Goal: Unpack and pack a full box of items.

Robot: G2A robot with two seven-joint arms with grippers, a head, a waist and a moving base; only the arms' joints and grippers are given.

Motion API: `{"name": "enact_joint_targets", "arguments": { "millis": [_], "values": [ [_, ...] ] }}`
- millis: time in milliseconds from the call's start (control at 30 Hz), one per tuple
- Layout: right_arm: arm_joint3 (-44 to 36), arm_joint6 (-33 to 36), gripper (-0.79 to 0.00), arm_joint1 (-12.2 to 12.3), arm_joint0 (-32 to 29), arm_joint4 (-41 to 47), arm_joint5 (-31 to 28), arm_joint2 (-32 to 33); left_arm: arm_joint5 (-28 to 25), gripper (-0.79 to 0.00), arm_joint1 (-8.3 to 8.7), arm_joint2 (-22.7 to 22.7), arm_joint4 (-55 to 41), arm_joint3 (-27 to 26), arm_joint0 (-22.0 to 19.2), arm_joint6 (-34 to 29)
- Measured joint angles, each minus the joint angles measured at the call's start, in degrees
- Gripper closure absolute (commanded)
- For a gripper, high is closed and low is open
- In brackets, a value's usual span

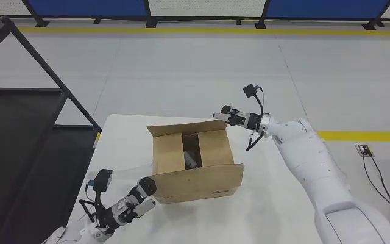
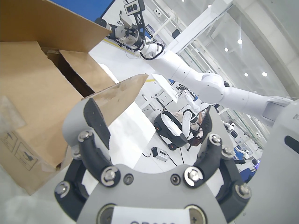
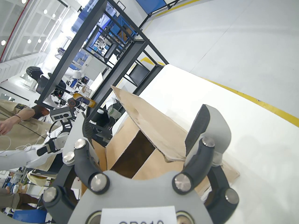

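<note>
Gaping empty, left end effector [image 2: 151, 110] and right end effector [image 3: 143, 115] flank the cardboard box [image 1: 195, 180], probably to spread its flaps [image 1: 186, 128].

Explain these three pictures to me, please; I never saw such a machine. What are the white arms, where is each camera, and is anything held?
This is a robot with two white arms, each ending in a claw. One picture looks down from above the arms; the other two come from cameras on the wrists. On the white table stands a cardboard box, its top flaps partly open. The left claw is at the box's near corner, the right claw at its far flap. Both claws are open, so nothing is held.
</note>
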Motion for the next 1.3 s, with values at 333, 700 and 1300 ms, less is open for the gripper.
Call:
{"name": "enact_joint_targets", "arguments": {
  "millis": [333,700,1300],
  "values": [
    [-8.59,12.07,-0.785,1.85,-1.56,3.98,10.18,0.88,6.87,-0.785,-1.18,2.82,6.52,0.82,-4.00,3.52],
    [-10.19,12.19,-0.785,2.13,-1.94,2.85,11.84,0.78,6.32,-0.785,-1.95,3.73,9.59,1.38,-5.46,5.14],
    [-21.96,19.72,-0.785,4.79,-8.52,11.17,34.18,5.21,12.67,-0.785,-3.35,7.02,11.38,4.20,-9.98,3.74]
  ]
}}
